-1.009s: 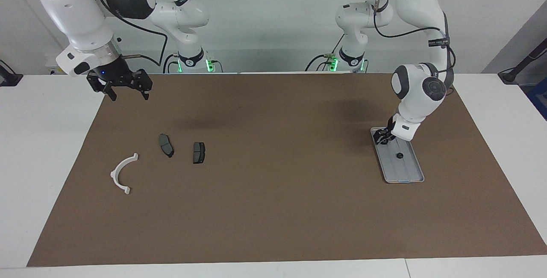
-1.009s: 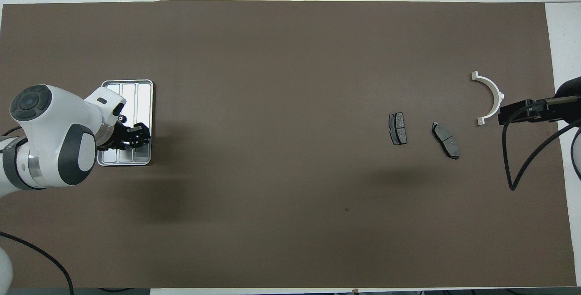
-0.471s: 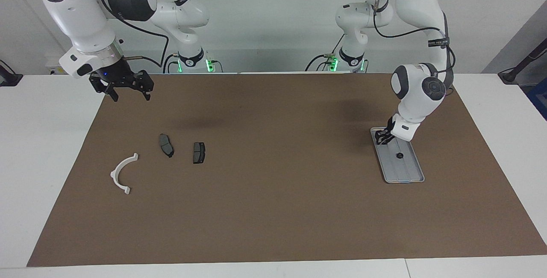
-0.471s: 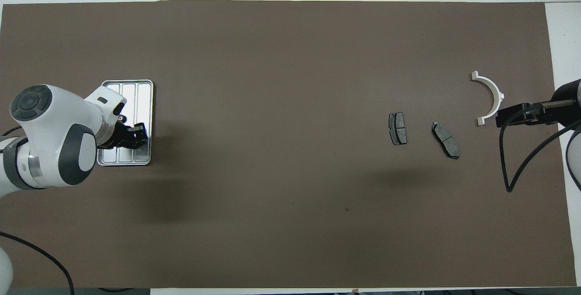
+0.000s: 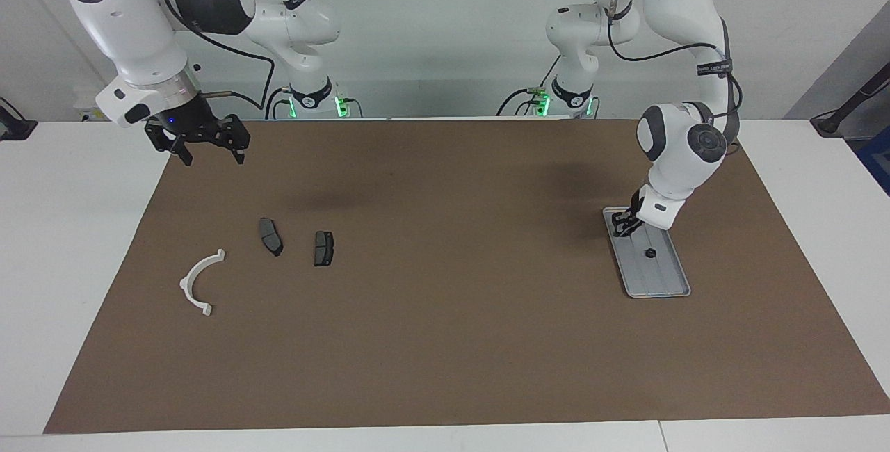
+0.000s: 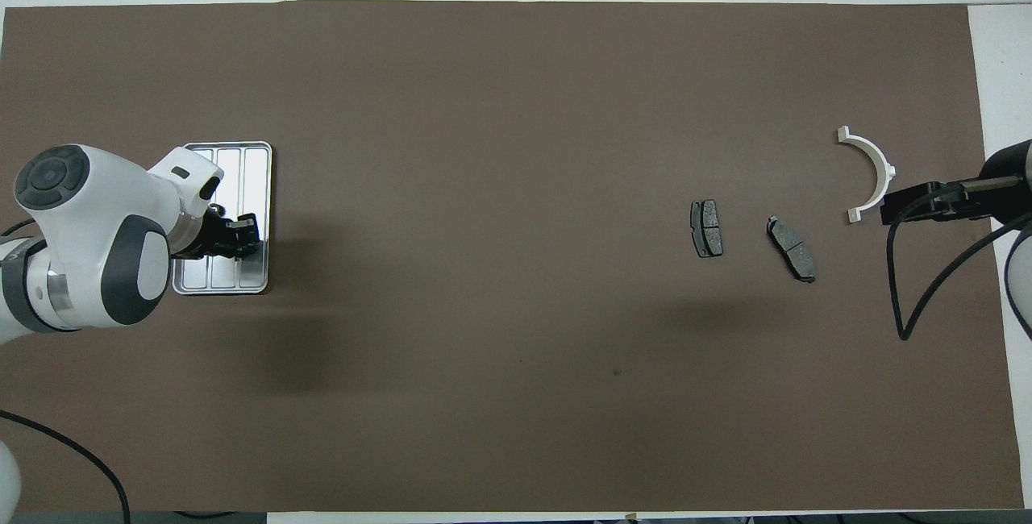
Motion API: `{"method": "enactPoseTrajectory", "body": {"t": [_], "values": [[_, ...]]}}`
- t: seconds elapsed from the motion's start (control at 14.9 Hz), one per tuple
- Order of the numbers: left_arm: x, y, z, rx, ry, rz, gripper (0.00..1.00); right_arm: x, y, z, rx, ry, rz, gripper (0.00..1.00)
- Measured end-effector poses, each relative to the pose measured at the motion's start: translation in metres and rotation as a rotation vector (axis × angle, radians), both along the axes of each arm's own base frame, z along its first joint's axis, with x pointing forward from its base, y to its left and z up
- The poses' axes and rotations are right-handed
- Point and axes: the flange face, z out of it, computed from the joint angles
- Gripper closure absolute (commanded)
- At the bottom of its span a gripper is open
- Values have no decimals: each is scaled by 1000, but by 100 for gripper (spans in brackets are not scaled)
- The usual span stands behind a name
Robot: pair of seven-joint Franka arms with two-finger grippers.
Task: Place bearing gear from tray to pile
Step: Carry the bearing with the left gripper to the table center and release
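— While I watched, where was the bearing gear (image 5: 650, 253)?
— On the tray (image 5: 669, 284), untouched. Left claw (image 5: 624, 227) over tray's robot-side end, grip: couldn't tell. Right claw (image 5: 206, 148) spread, waiting near the pile (image 5: 264, 257).

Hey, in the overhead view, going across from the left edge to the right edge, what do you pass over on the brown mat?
Tray, with the left hand over it → first brake pad → second brake pad → white curved bracket → right hand.
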Motion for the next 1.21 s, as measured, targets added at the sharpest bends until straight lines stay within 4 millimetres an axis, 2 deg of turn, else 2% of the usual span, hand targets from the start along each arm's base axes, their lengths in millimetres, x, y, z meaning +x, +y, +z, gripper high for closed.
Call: {"method": "enactPoseTrajectory", "body": {"t": [0.07, 0.2, 0.34, 0.47, 0.67, 0.94, 1.08, 1.21], "values": [[6, -7, 11, 2, 2, 14, 73, 0, 0, 0, 0, -1, 0, 0], [16, -39, 39, 9, 14, 55, 73, 0, 0, 0, 0, -1, 0, 0], [19, -86, 60, 17, 6, 107, 73, 0, 0, 0, 0, -2, 0, 0], [15, -139, 70, 21, -12, 166, 73, 1, 0, 0, 0, -6, 0, 0], [-1, -217, 77, 23, -29, 251, 73, 1, 0, 1, -1, -12, 0, 0], [-24, -304, 86, 4, -48, 317, 73, 2, 0, 1, -1, -14, 1, 0], [-33, -347, 83, -5, -50, 349, 73, 1, -1, 0, 0, -12, 10, 0], [-42, -386, 69, -4, -39, 372, 73, 1, -7, -1, 4, -10, 19, 0]]}}
